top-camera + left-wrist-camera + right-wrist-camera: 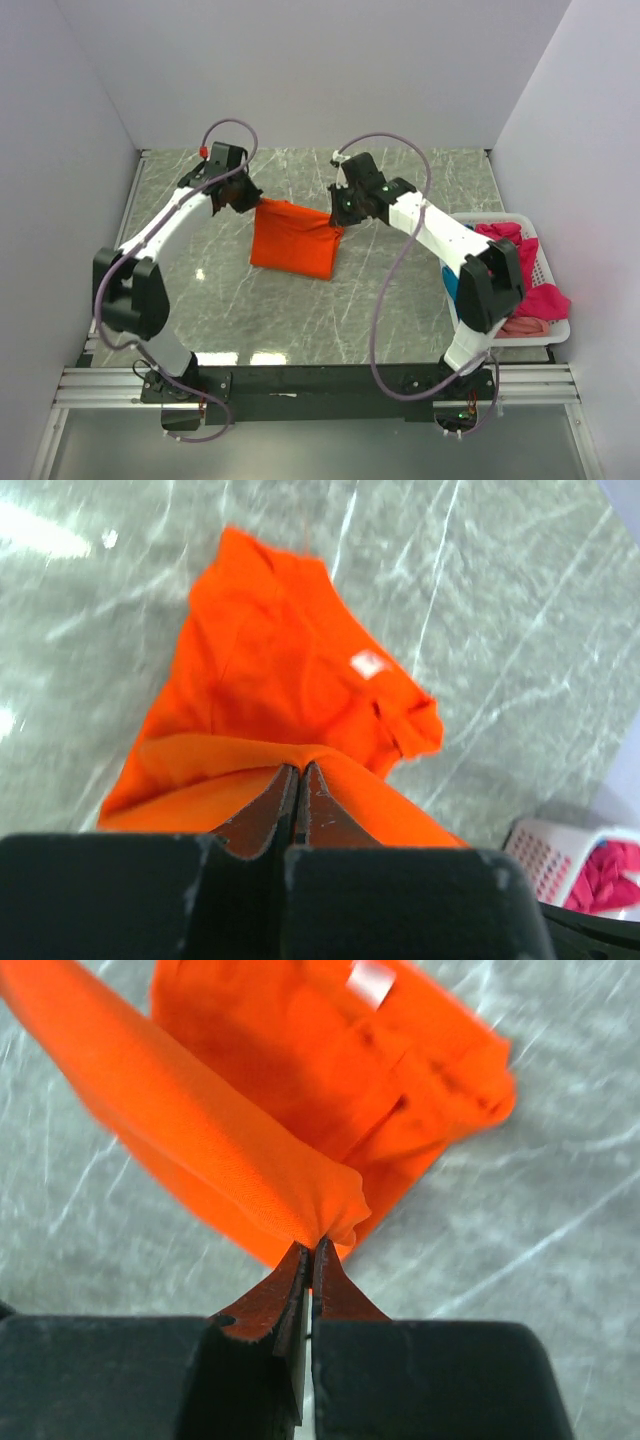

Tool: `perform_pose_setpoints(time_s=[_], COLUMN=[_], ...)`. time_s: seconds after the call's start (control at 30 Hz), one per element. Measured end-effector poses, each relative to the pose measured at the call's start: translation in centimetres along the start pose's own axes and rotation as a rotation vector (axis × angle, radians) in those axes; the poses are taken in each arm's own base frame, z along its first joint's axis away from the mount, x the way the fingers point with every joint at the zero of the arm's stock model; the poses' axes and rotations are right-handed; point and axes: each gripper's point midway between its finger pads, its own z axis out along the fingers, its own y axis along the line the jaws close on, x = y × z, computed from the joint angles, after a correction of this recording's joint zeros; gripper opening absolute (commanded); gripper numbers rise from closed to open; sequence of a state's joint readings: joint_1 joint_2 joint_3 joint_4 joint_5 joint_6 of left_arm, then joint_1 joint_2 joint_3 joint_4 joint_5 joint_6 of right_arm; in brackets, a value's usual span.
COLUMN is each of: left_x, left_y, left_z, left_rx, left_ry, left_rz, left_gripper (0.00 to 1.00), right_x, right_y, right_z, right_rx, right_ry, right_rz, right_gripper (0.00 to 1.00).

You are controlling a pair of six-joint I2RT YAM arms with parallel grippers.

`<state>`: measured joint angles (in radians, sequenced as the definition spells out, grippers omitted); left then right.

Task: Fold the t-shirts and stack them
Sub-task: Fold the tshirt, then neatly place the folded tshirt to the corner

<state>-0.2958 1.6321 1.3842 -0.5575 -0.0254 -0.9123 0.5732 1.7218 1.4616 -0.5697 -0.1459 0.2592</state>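
Right of the orange t-shirt (293,240), the right arm (440,235) covers much of the white basket (540,340), so only magenta t-shirts (545,298), some pale pink cloth (522,326) and a bit of blue cloth show. The left gripper (298,770) pinches one upper corner of the shirt and the right gripper (312,1248) the other, their tips buried in fabric. Its lower part rests mid-table on the grey marble-patterned tabletop (300,320), inside plain white walls (320,70).
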Motion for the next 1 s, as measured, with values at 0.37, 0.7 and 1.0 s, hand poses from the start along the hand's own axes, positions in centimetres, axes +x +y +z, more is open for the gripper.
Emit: perform_pose_setpoints(time_s=[0.37,0.7,1.0], left_x=[-1.8,-1.8,-1.0], left_y=[0.3,0.7,2.8], left_z=[9.0,12.7,8.5], left_rx=[-0.073,-0.085,-0.108], left_ry=[0.053,0.093,0.071], left_rz=[0.014,0.045,0.04], left_gripper=[0.12,0.99,1.0], right_x=[-2.9,-2.8,1.6], right_y=[-3.8,-6.7,-7.0], right_z=[6.6,8.9,8.7], right_rx=[0.03,0.111,0.149], right_ry=[0.068,0.117,0.163], right_rz=[0.085,0.208,0.349], right_gripper=[0.1,0.88,0.9])
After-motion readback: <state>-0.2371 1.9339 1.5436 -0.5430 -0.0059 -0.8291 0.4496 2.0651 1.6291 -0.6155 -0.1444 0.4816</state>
